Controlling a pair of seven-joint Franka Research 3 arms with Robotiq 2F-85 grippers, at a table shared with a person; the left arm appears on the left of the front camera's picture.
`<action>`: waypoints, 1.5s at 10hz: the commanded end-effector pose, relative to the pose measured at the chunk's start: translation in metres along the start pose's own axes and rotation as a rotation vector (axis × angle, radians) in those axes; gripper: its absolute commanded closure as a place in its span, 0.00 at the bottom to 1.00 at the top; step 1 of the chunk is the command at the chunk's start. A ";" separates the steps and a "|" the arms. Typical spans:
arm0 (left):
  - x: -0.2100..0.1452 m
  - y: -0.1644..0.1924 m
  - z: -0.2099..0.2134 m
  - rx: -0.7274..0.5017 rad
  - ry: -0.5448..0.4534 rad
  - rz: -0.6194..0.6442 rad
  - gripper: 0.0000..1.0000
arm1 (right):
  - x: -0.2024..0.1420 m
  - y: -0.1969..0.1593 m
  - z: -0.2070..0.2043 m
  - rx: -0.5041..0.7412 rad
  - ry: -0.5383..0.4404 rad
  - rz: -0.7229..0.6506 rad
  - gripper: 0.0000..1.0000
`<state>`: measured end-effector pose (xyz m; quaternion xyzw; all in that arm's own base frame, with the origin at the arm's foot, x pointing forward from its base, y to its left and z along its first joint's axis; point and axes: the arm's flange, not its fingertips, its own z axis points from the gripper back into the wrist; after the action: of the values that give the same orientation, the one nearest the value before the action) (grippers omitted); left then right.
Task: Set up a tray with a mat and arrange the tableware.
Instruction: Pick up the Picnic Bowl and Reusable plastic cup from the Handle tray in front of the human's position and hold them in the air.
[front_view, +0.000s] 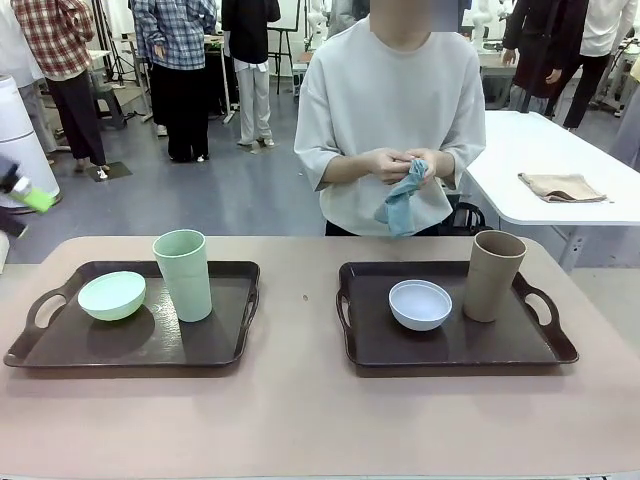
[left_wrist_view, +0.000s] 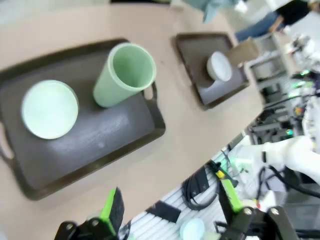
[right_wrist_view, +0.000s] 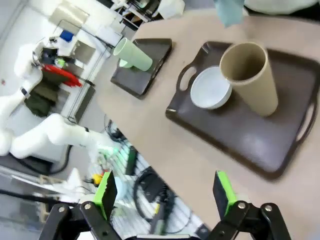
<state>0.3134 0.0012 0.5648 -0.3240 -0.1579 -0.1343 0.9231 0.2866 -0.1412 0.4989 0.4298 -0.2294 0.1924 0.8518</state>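
Two dark brown trays lie on the table. The left tray (front_view: 60, 345) holds a mint green bowl (front_view: 112, 295) and an upright mint green tumbler (front_view: 183, 275). On the right tray (front_view: 470, 345) stand a pale bluish-white bowl (front_view: 420, 304) and a tan tumbler (front_view: 494, 275). The person at the far side holds a blue cloth mat (front_view: 405, 195) in both hands. My left gripper (left_wrist_view: 170, 210) hovers open and empty off the near edge, by the left tray (left_wrist_view: 100, 145); it also shows at the far left edge as the left gripper (front_view: 28, 193). My right gripper (right_wrist_view: 165, 195) hangs open and empty near the right tray (right_wrist_view: 235, 135).
A folded beige cloth (front_view: 562, 186) lies on a white table behind at the right. Bare tabletop (front_view: 300, 330) runs between the trays and along the near edge. Cables and equipment show below the near edge in both wrist views.
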 end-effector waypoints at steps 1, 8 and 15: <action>0.032 -0.039 -0.003 0.105 0.063 -0.032 0.00 | 0.029 -0.041 0.006 0.011 -0.002 0.204 0.00; 0.109 -0.187 -0.115 0.262 0.221 -0.006 0.00 | 0.077 -0.069 -0.016 -0.076 0.149 0.358 0.00; 0.104 -0.182 -0.113 0.222 0.218 -0.003 0.00 | 0.081 -0.064 -0.018 -0.060 0.132 0.362 0.00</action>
<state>0.3682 -0.2219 0.6222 -0.2044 -0.0715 -0.1509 0.9645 0.3911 -0.1518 0.4933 0.3424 -0.2520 0.3633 0.8290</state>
